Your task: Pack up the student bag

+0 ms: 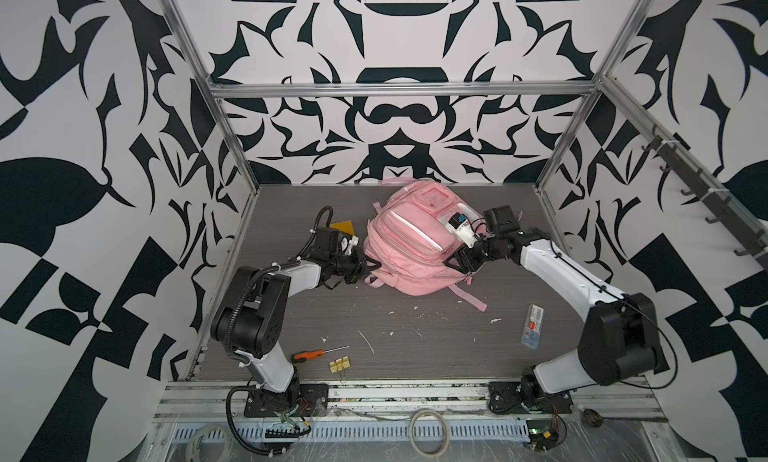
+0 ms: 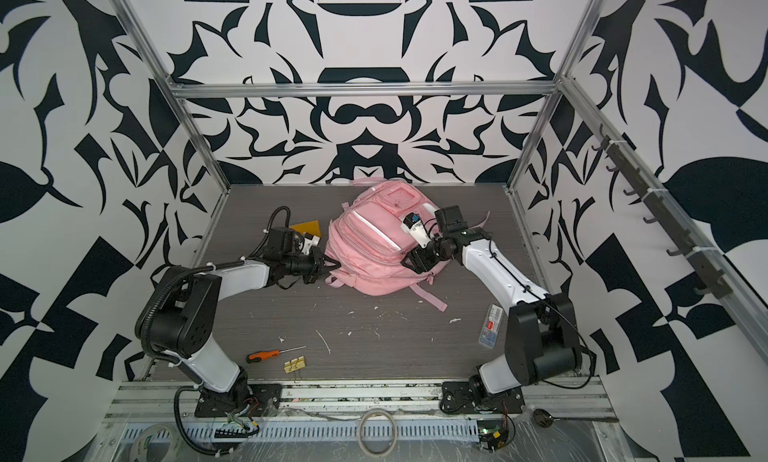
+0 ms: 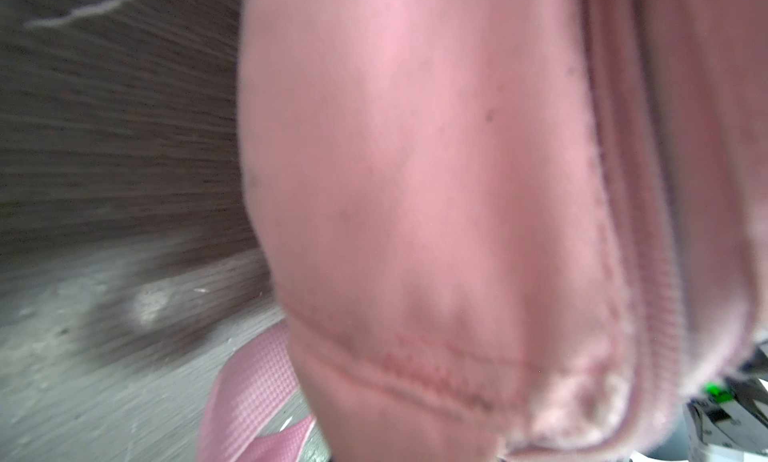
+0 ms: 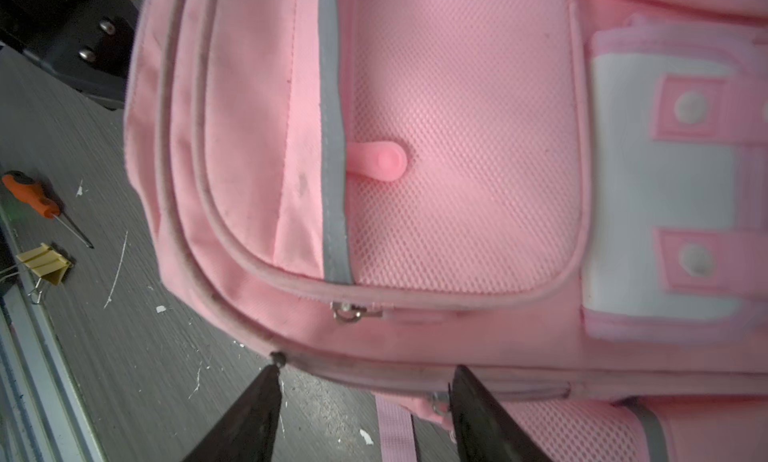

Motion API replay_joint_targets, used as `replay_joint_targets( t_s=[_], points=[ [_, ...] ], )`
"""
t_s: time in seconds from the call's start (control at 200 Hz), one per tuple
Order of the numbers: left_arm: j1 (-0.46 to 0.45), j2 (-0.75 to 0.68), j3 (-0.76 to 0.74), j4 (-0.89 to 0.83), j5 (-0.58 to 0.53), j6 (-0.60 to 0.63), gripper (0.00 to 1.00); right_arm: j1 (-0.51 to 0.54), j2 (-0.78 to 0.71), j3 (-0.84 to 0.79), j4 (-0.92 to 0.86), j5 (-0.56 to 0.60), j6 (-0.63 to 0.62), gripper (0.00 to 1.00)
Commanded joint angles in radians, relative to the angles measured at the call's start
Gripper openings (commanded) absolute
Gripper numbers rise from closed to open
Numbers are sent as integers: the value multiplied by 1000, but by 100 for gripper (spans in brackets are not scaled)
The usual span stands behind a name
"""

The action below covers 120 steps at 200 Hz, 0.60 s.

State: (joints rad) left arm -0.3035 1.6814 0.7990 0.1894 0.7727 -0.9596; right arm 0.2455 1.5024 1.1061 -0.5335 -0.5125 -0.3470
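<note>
Student bag (image 1: 409, 247) lies flat mid-desk (image 1: 415, 335) in both top views. Its long axis runs from upper frame down toward the centre, slightly slanted. The right pincer (image 1: 456, 265) is at its right flank, released. In the right wrist view the jaws stand apart with nothing between them, and the bag fills the frame just above their tips. A zip line crosses right there, with a zip pull (image 4: 353, 313) higher up. The left pincer (image 1: 360, 268) is clenched at the bag's left edge; whether it pinches fabric, I can't tell. Both arms are at the bag, but the right looks better placed for that zip.
</note>
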Motion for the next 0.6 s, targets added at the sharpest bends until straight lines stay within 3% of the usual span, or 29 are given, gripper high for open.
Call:
replay_joint_targets(
  t_s=[0.0, 0.45, 0.595],
  points=[
    [-6, -51, -15, 1, 59, 24, 0, -13, 5, 40, 61, -52, -30, 67],
    [-72, -16, 30, -1, 104, 39, 0, -13, 116, 39, 104, -170, -26, 63],
    [-96, -12, 42, -7, 101, 38, 0, -14, 142, 52, 102, -204, -20, 49]
  ],
)
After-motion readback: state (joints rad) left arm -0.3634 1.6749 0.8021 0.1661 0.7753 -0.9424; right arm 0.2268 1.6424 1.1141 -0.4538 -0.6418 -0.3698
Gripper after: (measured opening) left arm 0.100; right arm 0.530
